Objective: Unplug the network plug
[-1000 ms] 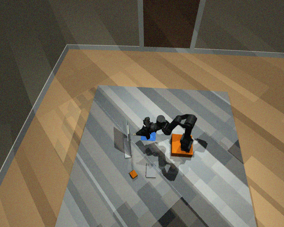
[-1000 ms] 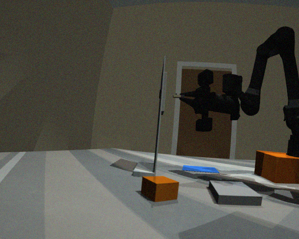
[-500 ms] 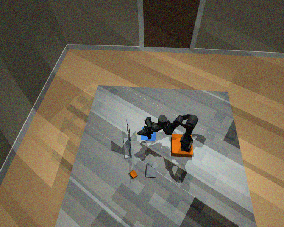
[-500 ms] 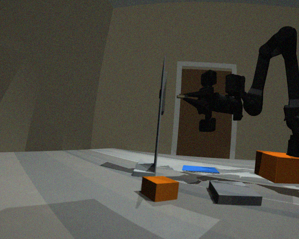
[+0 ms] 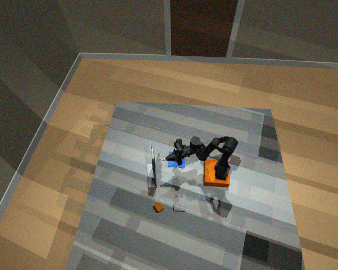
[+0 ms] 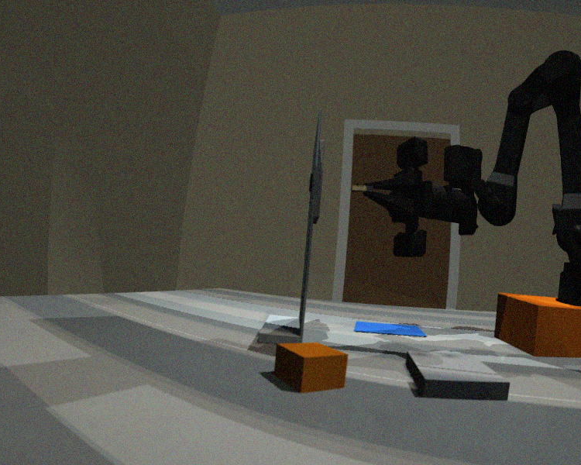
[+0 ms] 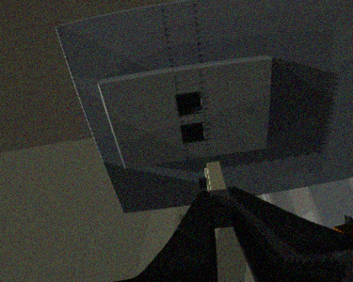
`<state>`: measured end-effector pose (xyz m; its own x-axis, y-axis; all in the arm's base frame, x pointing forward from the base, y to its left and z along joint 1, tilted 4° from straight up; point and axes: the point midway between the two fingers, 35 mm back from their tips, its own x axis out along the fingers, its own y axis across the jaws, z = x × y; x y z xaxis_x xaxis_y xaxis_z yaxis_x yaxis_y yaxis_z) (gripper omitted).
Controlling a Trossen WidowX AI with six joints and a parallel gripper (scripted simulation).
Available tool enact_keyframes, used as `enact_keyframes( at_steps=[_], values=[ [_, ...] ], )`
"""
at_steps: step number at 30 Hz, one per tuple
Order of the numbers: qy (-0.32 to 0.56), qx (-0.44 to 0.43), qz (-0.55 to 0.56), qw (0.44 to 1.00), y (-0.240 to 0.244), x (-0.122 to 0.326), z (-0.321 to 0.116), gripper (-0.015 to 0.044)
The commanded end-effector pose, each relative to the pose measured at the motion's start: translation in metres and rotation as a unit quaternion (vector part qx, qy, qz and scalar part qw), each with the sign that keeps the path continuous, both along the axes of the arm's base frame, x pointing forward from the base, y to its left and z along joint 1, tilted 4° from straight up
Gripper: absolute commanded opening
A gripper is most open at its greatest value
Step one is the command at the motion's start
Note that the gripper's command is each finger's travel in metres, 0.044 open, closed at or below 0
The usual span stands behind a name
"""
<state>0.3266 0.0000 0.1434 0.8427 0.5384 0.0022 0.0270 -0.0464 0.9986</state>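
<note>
The pale network plug (image 5: 163,159) (image 6: 359,187) (image 7: 215,176) is out of the socket and held clear of the panel, pointing at it. My gripper (image 5: 166,159) (image 6: 366,188) (image 7: 216,197) is shut on the plug's rear part, high above the table. The upright panel (image 5: 153,171) (image 6: 307,270) (image 7: 129,52) stands to the left of the plug in the top and exterior views. Its raised plate (image 7: 143,113) shows two dark, empty square openings, the upper (image 7: 188,103) and the lower (image 7: 192,133). The blue marked square (image 5: 172,164) (image 6: 388,328) lies on the table below my gripper, partly hidden by the arm in the top view.
An orange block (image 5: 158,207) (image 6: 311,367) lies near the panel's foot, toward the exterior camera. A flat grey box (image 5: 179,204) (image 6: 461,375) lies to the right of that block. The arm's orange base block (image 5: 212,174) (image 6: 536,325) is at the right. The panel has a low foot (image 6: 278,335).
</note>
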Motion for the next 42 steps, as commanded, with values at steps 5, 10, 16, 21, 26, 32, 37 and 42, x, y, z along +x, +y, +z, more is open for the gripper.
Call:
enact_keyframes(
  at_steps=[5, 10, 16, 21, 26, 32, 37, 42],
  values=[
    [-0.001, 0.001, 0.000, 1.000, -0.002, -0.007, 0.001, 0.0000],
    [0.000, 0.000, 0.000, 1.000, -0.003, -0.005, 0.004, 0.0000],
    [0.000, 0.000, 0.000, 1.000, -0.006, -0.007, 0.016, 0.0000],
    [0.000, 0.000, 0.000, 1.000, -0.007, -0.009, 0.025, 0.0000],
    [0.000, 0.000, 0.000, 1.000, -0.009, -0.012, 0.034, 0.0000],
    [0.000, 0.000, 0.000, 1.000, -0.010, -0.016, 0.046, 0.0000],
    [0.000, 0.000, 0.000, 1.000, -0.011, -0.020, 0.055, 0.0000],
    [0.000, 0.000, 0.000, 1.000, -0.011, -0.024, 0.061, 0.0000]
  ],
)
